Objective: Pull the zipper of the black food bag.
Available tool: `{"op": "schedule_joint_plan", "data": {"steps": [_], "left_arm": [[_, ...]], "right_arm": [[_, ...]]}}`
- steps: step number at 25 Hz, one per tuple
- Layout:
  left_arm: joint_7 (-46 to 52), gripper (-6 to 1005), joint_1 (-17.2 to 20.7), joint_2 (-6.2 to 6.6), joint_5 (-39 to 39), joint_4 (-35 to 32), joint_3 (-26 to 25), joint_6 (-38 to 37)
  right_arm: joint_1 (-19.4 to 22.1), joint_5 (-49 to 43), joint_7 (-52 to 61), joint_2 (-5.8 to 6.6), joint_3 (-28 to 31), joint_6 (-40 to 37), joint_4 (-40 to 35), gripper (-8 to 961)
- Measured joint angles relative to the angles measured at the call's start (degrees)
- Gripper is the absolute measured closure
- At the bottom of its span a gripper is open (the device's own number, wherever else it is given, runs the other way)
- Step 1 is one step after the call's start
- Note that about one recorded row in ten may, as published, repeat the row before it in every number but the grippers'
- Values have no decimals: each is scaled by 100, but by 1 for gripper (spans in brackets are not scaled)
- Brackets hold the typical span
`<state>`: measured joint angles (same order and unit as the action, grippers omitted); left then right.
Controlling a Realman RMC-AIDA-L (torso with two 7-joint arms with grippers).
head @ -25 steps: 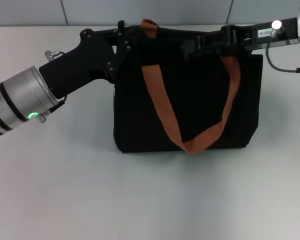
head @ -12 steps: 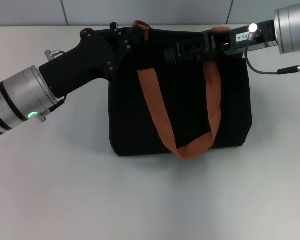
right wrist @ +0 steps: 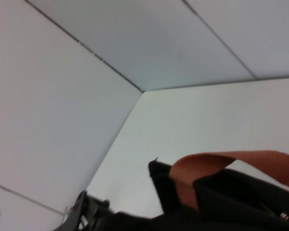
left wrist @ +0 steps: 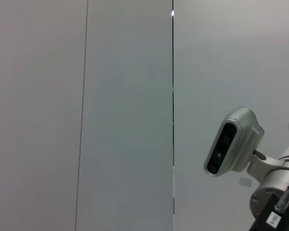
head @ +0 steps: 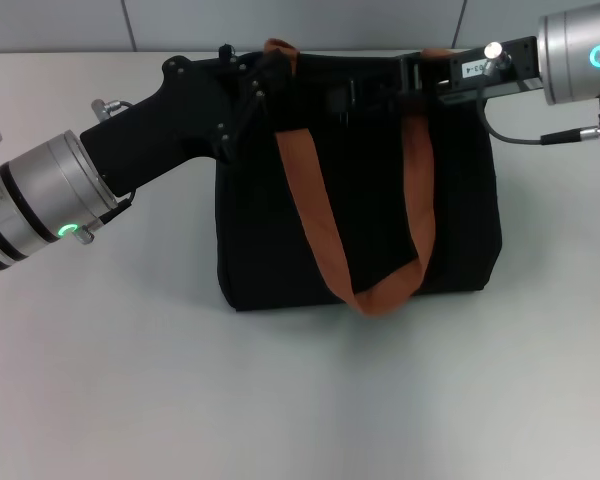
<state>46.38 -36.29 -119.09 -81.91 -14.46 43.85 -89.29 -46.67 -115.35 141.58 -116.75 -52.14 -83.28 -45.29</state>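
The black food bag point(head: 380, 190) stands upright on the white table, its brown-orange strap handle point(head: 315, 210) hanging down the front. My left gripper point(head: 268, 72) is shut on the bag's top left corner, beside the strap. My right gripper point(head: 346, 97) reaches in from the right along the bag's top edge and is part open there. The zipper pull is hidden under its black fingers. The right wrist view shows the strap point(right wrist: 221, 166) and the bag's top fabric point(right wrist: 231, 204).
The white table point(head: 130, 380) spreads around the bag, with a grey wall behind it. The left wrist view shows only the wall panels and my right arm's wrist camera point(left wrist: 233, 142).
My right gripper has slid left along the bag's top edge. The bag's right side was drawn in to the left and the strap loop narrowed. The left arm has held still.
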Motion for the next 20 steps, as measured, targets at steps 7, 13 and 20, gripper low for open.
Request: {"op": "schedule_joint_plan", "data": {"steps": [7,13,20], "left_arm": [[-32,966,22,0,-1,10,-29,-38],[-34,966,32,0,-1,6,-44,-63],[-34,966,39,2,0,-10,-43,-73]], "right_arm": [[-19,-2,109,-37,-306,418,17,722],[76,-191,316,-89,-438,483,-340,880],[805,-594,787,-227,-376,338,-1741,951]]}}
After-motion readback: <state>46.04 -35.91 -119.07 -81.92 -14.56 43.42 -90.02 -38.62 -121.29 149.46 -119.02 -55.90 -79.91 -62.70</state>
